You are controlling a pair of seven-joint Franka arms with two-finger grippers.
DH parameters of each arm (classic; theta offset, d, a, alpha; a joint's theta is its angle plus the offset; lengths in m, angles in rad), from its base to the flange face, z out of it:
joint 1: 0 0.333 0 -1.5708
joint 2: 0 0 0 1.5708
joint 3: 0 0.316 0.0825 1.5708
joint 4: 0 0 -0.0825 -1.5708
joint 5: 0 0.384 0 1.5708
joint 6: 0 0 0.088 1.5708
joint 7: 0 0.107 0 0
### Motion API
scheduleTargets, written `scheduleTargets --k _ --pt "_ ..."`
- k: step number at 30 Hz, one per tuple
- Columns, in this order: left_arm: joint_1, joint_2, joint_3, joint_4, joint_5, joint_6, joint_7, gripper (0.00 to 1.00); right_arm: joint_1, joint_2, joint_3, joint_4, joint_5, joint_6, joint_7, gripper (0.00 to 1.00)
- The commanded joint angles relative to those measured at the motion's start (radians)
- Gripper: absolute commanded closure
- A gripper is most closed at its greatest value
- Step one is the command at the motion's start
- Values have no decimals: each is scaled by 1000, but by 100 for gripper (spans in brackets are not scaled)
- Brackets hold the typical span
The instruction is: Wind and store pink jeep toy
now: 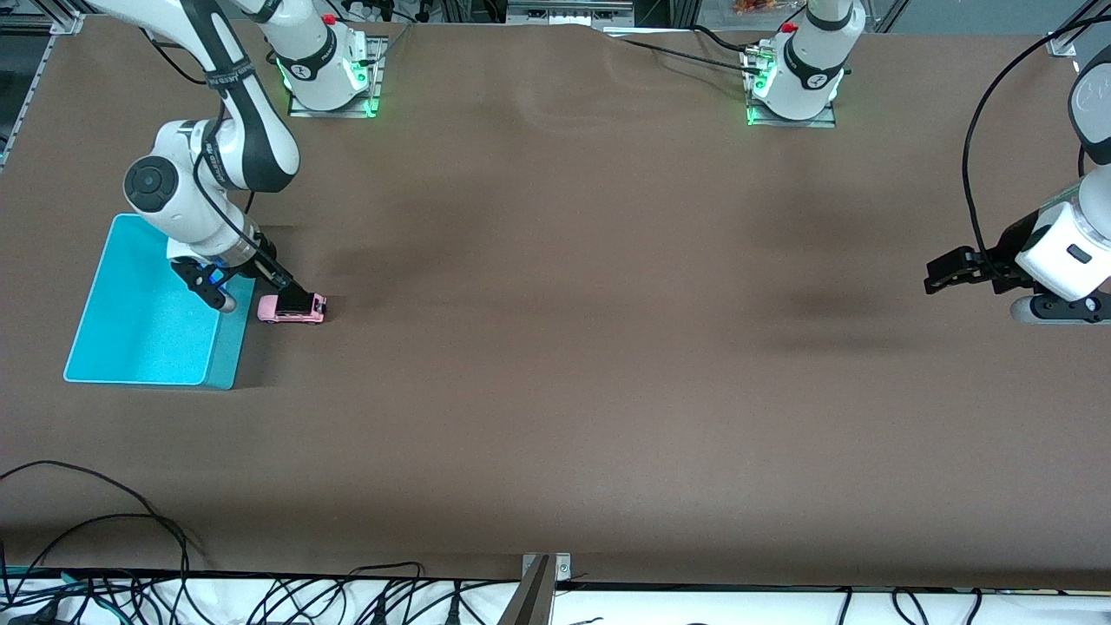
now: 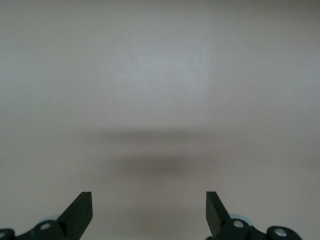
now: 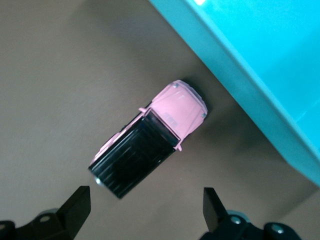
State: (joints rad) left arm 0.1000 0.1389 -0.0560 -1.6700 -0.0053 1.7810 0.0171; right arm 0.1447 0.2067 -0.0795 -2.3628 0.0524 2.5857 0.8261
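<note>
Sitting on the table: the pink jeep toy (image 1: pixel 292 308) rests on its wheels just beside the turquoise bin (image 1: pixel 104 338), on the bin's side toward the left arm's end, not inside it.
Jeep up close: pink hood and black roof and rear (image 3: pixel 145 150) show in the right wrist view, the bin wall (image 3: pixel 250 95) close to the nose.
Right gripper: hovers (image 1: pixel 252 291) low over the jeep and the bin's edge, fingers spread wide with nothing between them (the car lies ahead of the tips, untouched).
Left gripper: waits (image 1: pixel 946 271) over bare table at its own end, jaws wide apart and holding nothing; its wrist view shows only tabletop (image 2: pixel 160 100).
Progress: judging from this, storing is not done; whether the jeep is wound cannot be told.
What is left: grasp it, wind it if needed, and place it in the bin.
Edges: the bin wall crowds the jeep on one side, so a finger there has little room.
Open room: wide brown table (image 1: pixel 555 391) lies free toward the middle for rolling the jeep.
</note>
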Motion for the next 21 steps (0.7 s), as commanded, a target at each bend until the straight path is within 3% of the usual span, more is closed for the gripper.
scheduleTargets --k 1,9,21 --pt "9 -13 -7 -13 14 5 20 0 -5 26 4 -7 0 77 181 0" --pt "9 -13 -8 -13 14 5 20 0 -7 63 4 -4 7 143 344 0" --pt "9 -13 -8 -13 14 5 20 0 -7 114 4 -1 1 202 421 0"
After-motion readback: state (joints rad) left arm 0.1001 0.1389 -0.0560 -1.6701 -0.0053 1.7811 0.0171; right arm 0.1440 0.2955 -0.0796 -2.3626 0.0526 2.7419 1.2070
